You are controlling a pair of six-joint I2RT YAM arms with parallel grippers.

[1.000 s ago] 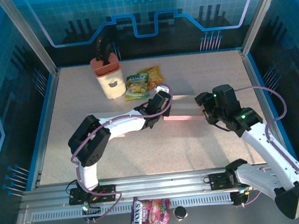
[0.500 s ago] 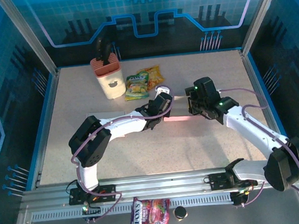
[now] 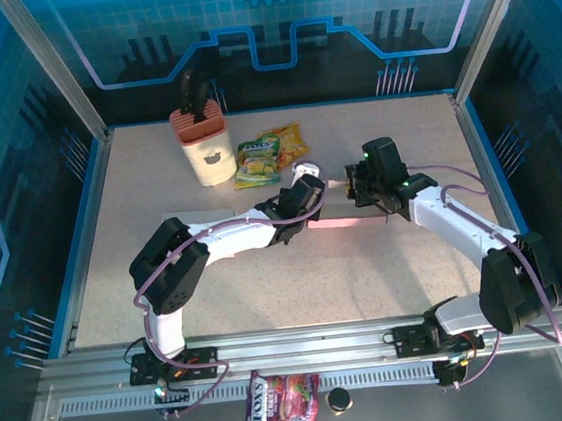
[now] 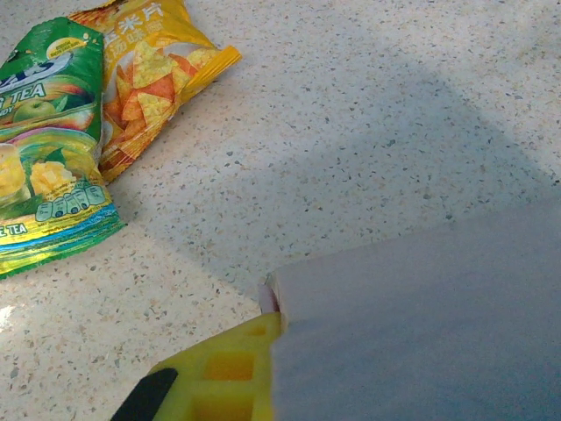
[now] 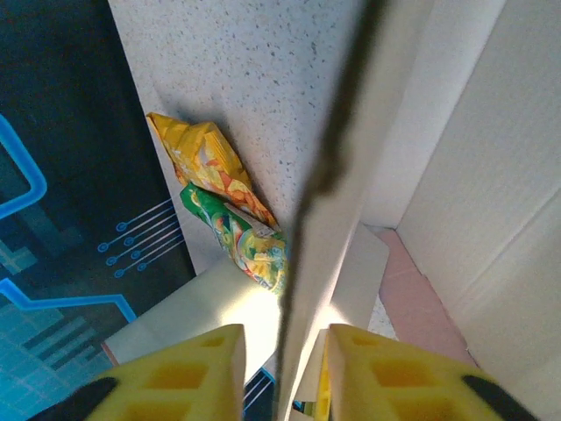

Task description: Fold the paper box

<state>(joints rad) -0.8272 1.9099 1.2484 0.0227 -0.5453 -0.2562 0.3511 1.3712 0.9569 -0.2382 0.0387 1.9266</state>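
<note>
The paper box (image 3: 347, 216) lay near the middle of the table (image 3: 388, 270), between the two arms. My left pincer (image 3: 305, 203) was shut, pinching what looked like a panel at the box's left end. The right pincer (image 5: 285, 338) stood narrowly apart, straddling an upright flap (image 5: 337, 132) edge-on without touching it. I worried that the flap could buckle or slip out sideways if the fingers bit off-centre. Any pull against the left hold might also tear the card or drag the whole box.
</note>
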